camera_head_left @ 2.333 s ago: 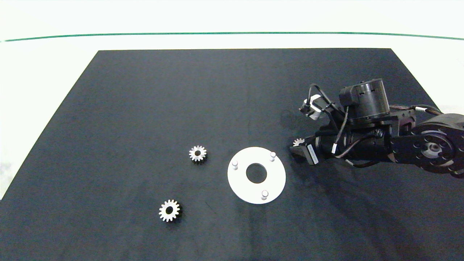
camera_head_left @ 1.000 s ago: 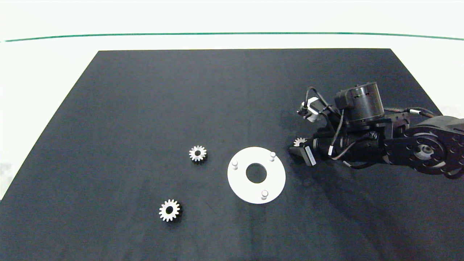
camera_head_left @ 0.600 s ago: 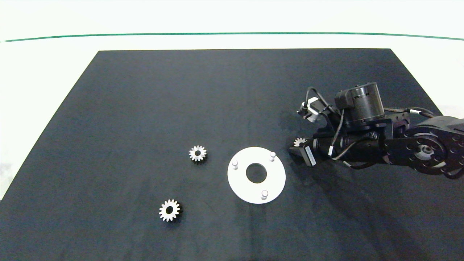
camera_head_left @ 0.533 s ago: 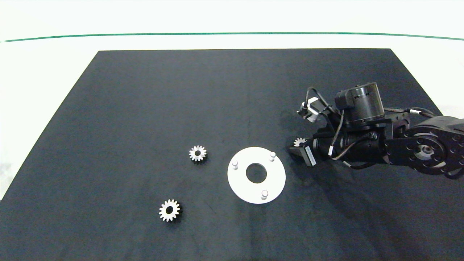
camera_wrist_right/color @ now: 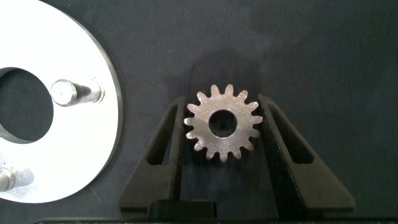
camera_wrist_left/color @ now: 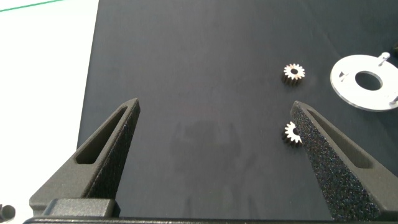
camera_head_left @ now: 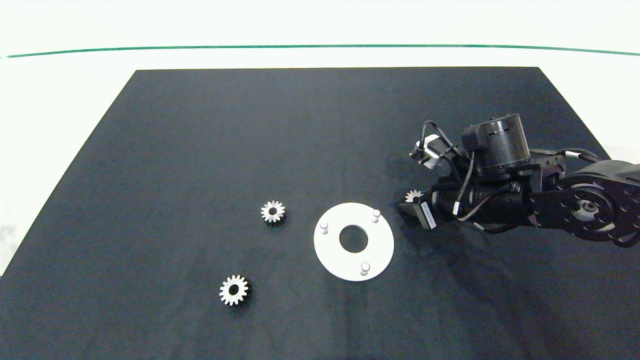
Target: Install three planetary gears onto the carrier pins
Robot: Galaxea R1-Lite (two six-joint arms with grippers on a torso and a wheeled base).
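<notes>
Your right gripper (camera_wrist_right/color: 221, 127) has barely shifted, fingers now clamped on the small silvery toothed gear (camera_wrist_right/color: 222, 122), the white-grey carrier pin (camera_wrist_right/color: 74, 92) just beside it, so lift next.

a dark mat (camera_head_left: 250, 150) covers most of the white worktop (camera_head_left: 50, 110), its far edge straight and its sides widening toward the near edge. a thin green line (camera_head_left: 320, 46) runs across the worktop beyond the mat.
</notes>
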